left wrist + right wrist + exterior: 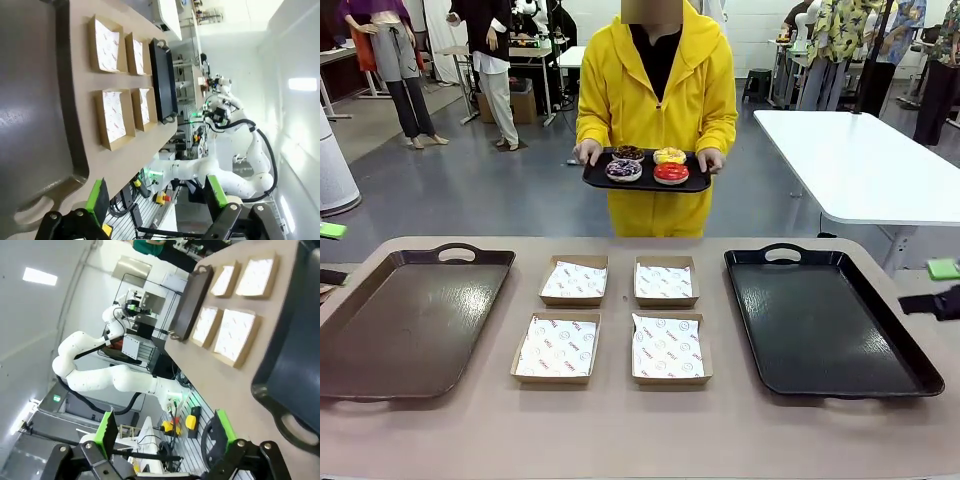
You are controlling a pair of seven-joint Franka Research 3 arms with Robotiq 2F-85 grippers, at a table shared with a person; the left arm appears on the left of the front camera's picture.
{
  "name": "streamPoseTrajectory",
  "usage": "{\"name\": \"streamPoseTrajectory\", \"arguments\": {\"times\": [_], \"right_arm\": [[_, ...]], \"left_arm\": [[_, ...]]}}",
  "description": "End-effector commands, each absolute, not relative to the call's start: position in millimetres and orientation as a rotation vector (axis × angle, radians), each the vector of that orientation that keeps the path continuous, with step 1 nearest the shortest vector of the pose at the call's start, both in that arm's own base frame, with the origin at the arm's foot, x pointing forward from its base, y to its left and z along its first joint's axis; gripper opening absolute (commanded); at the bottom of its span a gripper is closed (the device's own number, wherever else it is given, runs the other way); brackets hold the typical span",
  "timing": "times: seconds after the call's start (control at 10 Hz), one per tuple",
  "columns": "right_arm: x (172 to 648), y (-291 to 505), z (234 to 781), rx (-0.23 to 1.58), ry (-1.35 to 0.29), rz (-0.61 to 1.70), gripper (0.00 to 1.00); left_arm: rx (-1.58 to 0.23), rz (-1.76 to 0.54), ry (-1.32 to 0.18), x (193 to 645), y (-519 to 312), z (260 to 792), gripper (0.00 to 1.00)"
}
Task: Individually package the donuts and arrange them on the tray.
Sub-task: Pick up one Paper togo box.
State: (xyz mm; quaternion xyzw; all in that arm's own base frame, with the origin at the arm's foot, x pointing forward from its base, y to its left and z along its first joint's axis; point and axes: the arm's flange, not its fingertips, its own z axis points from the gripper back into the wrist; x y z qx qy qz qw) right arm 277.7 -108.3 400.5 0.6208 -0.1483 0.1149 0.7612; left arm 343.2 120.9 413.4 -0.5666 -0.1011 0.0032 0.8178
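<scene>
L gripper: your L gripper [156,196] is hanging w/ green pads wide apart, gripping nothing. In its wrist view you're looking past the brown tray's handle end.
R gripper: your R gripper [165,432] is standing just as wide apart, also empty. The black tray's handle is showing nearest it in its wrist view.
Surface: the tan surface [640,430] is carrying 2 big trays and 4 boxes.
Near boxes: near-left box [557,348] and near-right box [669,348] are lying open side by side at centre. Each is lined w/ printed white paper, nothing inside.
Trays: brown tray [410,320] is lying flat on your left, black tray [820,320] on your right. Both are sitting w/ a handle at the far rim, boxes between them.
Far boxes: far-left box [574,280] and far-right box [665,281] are sitting just behind the near pair, same lining, nothing inside.
Person: a person in a yellow hooded top is standing beyond the far edge, both hands [587,152] gripping a small black tray [600,181].
Donuts: all 4 donuts are riding on that small tray, 2 by 2, well apart from the boxes. Sprinkled choc donut [624,170] and red donut [671,172] are sitting toward you. Brown-flecked choc donut [628,153] and yellow donut [669,155] are sitting behind them.
</scene>
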Motion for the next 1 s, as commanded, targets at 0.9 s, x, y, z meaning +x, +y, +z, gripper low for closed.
{"name": "streamPoseTrajectory", "arguments": {"times": [0.9], "right_arm": [[260, -126, 400, 1.301, -0.319, 0.231, 1.00]], "left_arm": [[-1.171, 0.057, -0.239, 330, 151, 416, 1.00]]}}
